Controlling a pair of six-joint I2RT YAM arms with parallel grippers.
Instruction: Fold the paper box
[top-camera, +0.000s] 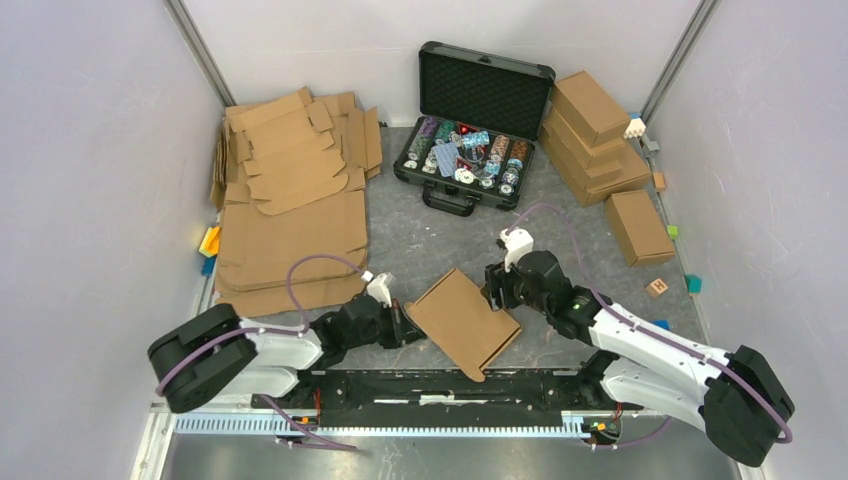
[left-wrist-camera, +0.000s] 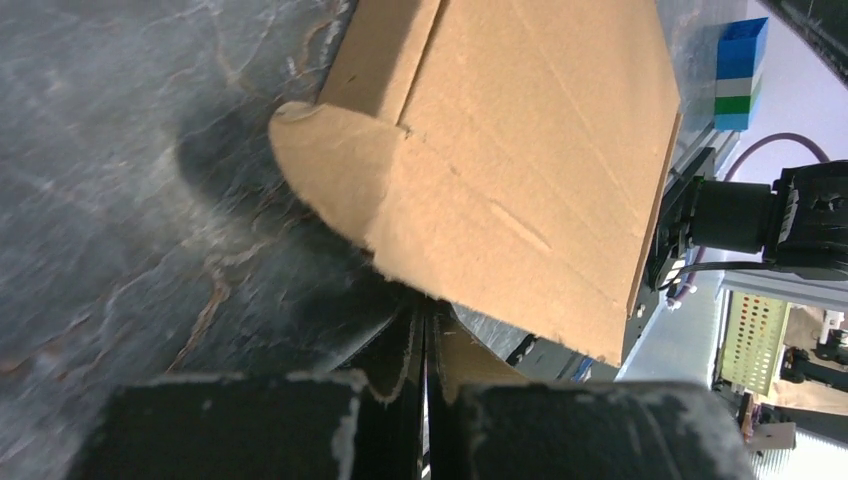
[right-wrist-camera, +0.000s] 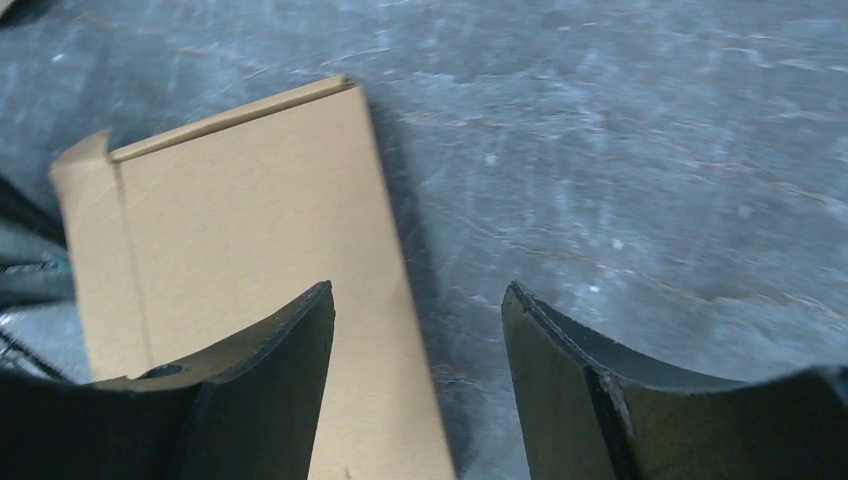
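**Top external view.** The paper box (top-camera: 462, 322), a shallow brown cardboard shape, lies skewed on the grey table (top-camera: 420, 235) between the two arms, at 6 o'clock from the open black case (top-camera: 470, 130) of chips. The left gripper (top-camera: 408, 325) meets the box's 9 o'clock edge. The right gripper (top-camera: 490, 288) sits at its 2 o'clock edge. A pile of flat cardboard blanks (top-camera: 290, 200) occupies 10 o'clock, and finished boxes (top-camera: 592, 135) are stacked at 1 o'clock.

**Left wrist view.** The left gripper (left-wrist-camera: 425, 335) has its fingers (left-wrist-camera: 300, 420) pressed together, with their tips at the edge of the box's cardboard. The paper box (left-wrist-camera: 520, 170) spreads away toward 1 o'clock. A rounded flap (left-wrist-camera: 330, 165) at its 9 o'clock side hangs over the table (left-wrist-camera: 120, 200). A blue and green block (left-wrist-camera: 738, 75) stands at 2 o'clock.

**Right wrist view.** The right gripper (right-wrist-camera: 418, 295) holds its jaws apart. The 7 o'clock finger (right-wrist-camera: 270, 390) is over the paper box (right-wrist-camera: 240, 230) and the 5 o'clock finger over bare table (right-wrist-camera: 650, 150), so the box's long edge runs between them. Whether either finger touches the cardboard cannot be told.
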